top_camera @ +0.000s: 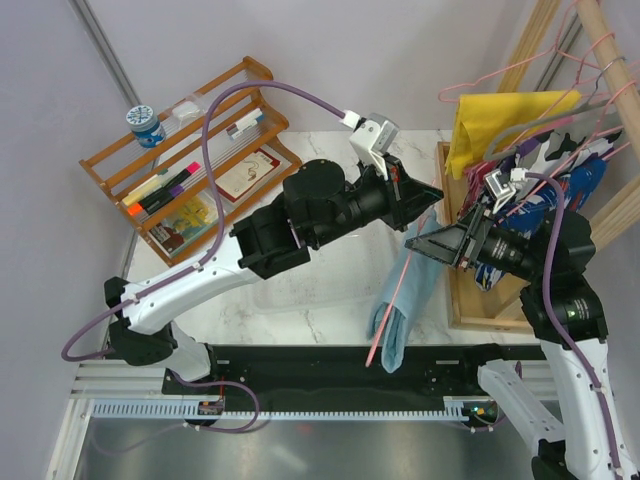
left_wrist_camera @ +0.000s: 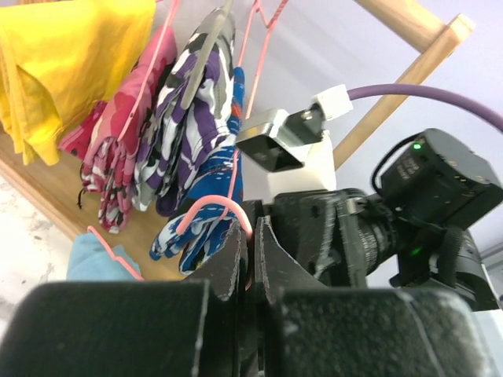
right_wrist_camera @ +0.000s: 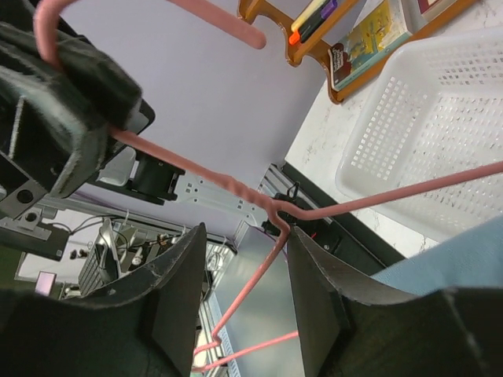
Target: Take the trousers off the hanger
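The pink wire hanger [top_camera: 393, 292] hangs slanted in the air between my two grippers, above the table's front right. The light sky-blue trousers [top_camera: 410, 300] are draped over it and hang down to the table. My left gripper [top_camera: 432, 196] is shut on the hanger's hook [left_wrist_camera: 206, 210], with its jaws pressed together [left_wrist_camera: 253, 226]. My right gripper [top_camera: 416, 243] is open [right_wrist_camera: 245, 236]. The hanger's twisted neck and shoulder wire [right_wrist_camera: 236, 185] pass between its fingers without being pinched. The trousers show at the lower right of the right wrist view [right_wrist_camera: 460, 263] and at the lower left of the left wrist view [left_wrist_camera: 90, 255].
A wooden clothes rack [top_camera: 470, 300] stands at the right with a yellow cloth [top_camera: 500, 118], patterned clothes [top_camera: 565, 190] and more pink hangers. A clear perforated tray [top_camera: 300, 295] lies under the left arm. A wooden shelf [top_camera: 190, 170] with markers and books stands at the back left.
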You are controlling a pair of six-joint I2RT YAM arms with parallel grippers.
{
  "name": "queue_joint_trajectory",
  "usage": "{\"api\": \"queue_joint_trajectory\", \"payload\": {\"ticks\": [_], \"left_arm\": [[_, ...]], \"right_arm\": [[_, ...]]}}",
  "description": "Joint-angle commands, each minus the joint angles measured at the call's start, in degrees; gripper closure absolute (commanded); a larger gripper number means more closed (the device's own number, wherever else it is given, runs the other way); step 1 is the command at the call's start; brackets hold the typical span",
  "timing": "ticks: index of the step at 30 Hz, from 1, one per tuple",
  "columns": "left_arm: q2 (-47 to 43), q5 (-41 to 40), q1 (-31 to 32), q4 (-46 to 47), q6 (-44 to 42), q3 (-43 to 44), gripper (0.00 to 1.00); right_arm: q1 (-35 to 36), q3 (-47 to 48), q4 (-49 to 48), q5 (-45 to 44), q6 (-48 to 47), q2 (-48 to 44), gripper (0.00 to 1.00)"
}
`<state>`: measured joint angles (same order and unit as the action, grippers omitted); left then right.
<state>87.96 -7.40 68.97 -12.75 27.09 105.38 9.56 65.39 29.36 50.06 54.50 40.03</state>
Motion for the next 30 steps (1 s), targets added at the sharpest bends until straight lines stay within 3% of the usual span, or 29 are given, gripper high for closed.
{"api": "queue_joint_trajectory", "payload": {"ticks": [1, 4, 6, 9, 12, 14, 15, 16, 19, 23, 24, 25, 30], "left_arm": [[-0.8, 0.5, 0.3, 14.2, 1.3, 4.1, 0.98], [-1.0, 0.6, 0.4, 14.2, 1.5, 4.2, 0.98], [-1.1, 0.6, 0.3, 14.2, 1.7, 4.0, 0.98], [-0.9, 1.0, 0.4, 14.2, 2.2, 3.9, 0.98], [-1.2, 1.3, 0.4, 13.7, 2.4, 3.5, 0.98], [-1.9, 1.9, 0.3, 13.1, 2.4, 3.3, 0.97], [-2.3, 2.5, 0.3, 13.1, 2.2, 2.8, 0.93], [-2.7, 3.6, 0.3, 13.1, 1.7, 2.4, 0.80], [-5.4, 6.0, 0.3, 13.1, 0.7, -0.3, 0.57], [-8.9, 8.6, 0.3, 8.4, -0.7, -2.0, 0.46], [-10.7, 9.2, 0.2, 6.6, -1.1, -2.8, 0.41], [-11.7, 9.9, 0.2, 5.9, -1.5, -3.3, 0.30], [-19.7, 10.9, 0.2, 1.3, -5.8, -9.4, 0.33]], "right_arm": [[1.3, 0.3, -0.5, -0.7, -2.3, 0.8, 0.50], [1.5, -0.4, 2.2, -1.8, -4.1, 1.1, 0.51], [1.7, -2.3, -3.1, -1.7, -1.2, 0.2, 0.54], [1.8, -3.6, -6.7, -3.2, 2.1, -0.5, 0.66], [1.9, -2.4, -6.2, -4.4, 2.3, -0.4, 0.90], [1.9, -1.7, -6.1, -4.7, 3.0, -0.7, 1.00], [1.9, -1.5, -6.1, -4.7, 3.2, -0.8, 1.00], [1.8, -1.3, -6.1, -4.6, 3.4, -0.8, 1.00], [1.9, -1.2, -5.5, -4.9, 3.9, -1.3, 1.00], [1.9, -2.5, -7.1, -5.4, 6.0, -2.2, 1.00], [1.9, -2.9, -7.5, -5.4, 6.9, -2.5, 1.00], [1.9, -3.3, -8.0, -5.4, 7.4, -2.8, 1.00], [1.9, -3.6, -8.0, -5.5, 8.8, -4.1, 1.00]]}}
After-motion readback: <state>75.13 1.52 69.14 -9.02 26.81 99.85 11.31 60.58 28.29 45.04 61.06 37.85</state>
